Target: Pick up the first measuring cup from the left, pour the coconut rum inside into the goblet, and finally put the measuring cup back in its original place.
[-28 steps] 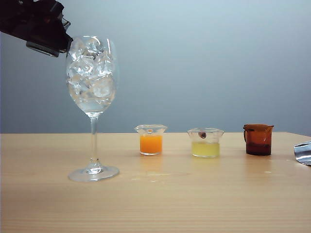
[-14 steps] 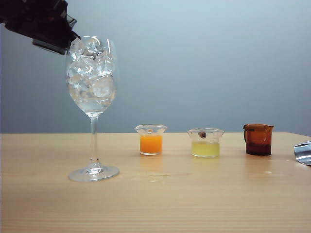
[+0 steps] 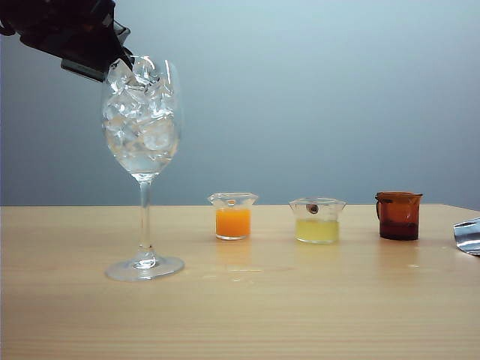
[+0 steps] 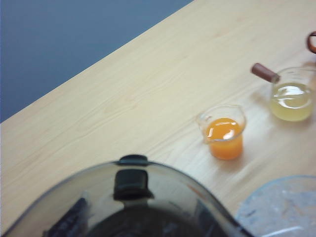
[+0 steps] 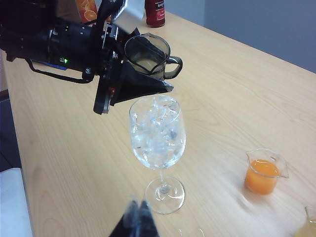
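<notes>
The first measuring cup (image 5: 146, 52), smoky-grey with a side handle, hangs in the air just beyond the goblet's rim, and my left gripper (image 5: 139, 59) is shut on it. The goblet (image 3: 142, 127) is tall, stemmed and packed with ice cubes, and stands at the table's left. In the exterior view the left gripper (image 3: 94, 49) is a dark mass touching the goblet's upper left rim and hides the cup. The left wrist view looks through the cup (image 4: 163, 197), with the goblet's rim (image 4: 279, 207) beside it. I cannot make out the coconut rum. My right gripper (image 5: 138, 217) hovers shut high above the table.
Right of the goblet stand a clear cup of orange liquid (image 3: 233, 217), a clear cup of pale yellow liquid (image 3: 317, 222) and an amber-brown handled cup (image 3: 398, 215). A shiny foil object (image 3: 469, 236) lies at the table's right edge. A red bottle (image 5: 155, 12) stands farther back.
The left gripper with the cup has shifted right and slightly up, closing on the goblet's rim. Goblet, other cups and right arm have stayed still.
</notes>
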You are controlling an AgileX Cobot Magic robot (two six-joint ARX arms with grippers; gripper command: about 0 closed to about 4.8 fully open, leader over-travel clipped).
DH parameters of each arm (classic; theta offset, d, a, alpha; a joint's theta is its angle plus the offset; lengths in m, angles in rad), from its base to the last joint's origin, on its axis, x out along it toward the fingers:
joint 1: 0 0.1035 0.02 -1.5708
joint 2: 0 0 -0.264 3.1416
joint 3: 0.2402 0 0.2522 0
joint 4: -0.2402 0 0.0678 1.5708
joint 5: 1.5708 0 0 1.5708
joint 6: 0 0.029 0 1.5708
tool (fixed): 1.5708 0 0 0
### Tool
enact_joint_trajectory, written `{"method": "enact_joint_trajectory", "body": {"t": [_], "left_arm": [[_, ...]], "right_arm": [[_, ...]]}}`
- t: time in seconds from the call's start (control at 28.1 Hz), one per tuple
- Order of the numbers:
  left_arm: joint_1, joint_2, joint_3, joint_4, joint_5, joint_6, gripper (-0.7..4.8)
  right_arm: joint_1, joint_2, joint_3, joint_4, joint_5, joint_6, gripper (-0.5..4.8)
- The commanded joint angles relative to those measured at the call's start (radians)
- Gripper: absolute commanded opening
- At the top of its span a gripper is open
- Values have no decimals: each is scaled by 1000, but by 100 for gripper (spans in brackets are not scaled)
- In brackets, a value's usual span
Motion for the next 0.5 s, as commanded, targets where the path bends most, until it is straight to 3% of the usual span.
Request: {"method": "enact_joint_trajectory", "body": {"t": [0.04, 0.39, 0.5], "left_arm": [[2, -4, 3, 35, -6, 13, 79], [2, -4, 3, 35, -8, 14, 79], [2, -4, 3, 35, -8, 72, 79]], "right_arm": [[0, -3, 4, 17, 0, -3, -4], [0, -3, 4, 17, 0, -3, -4], [0, -3, 4, 17, 0, -3, -4]]}}
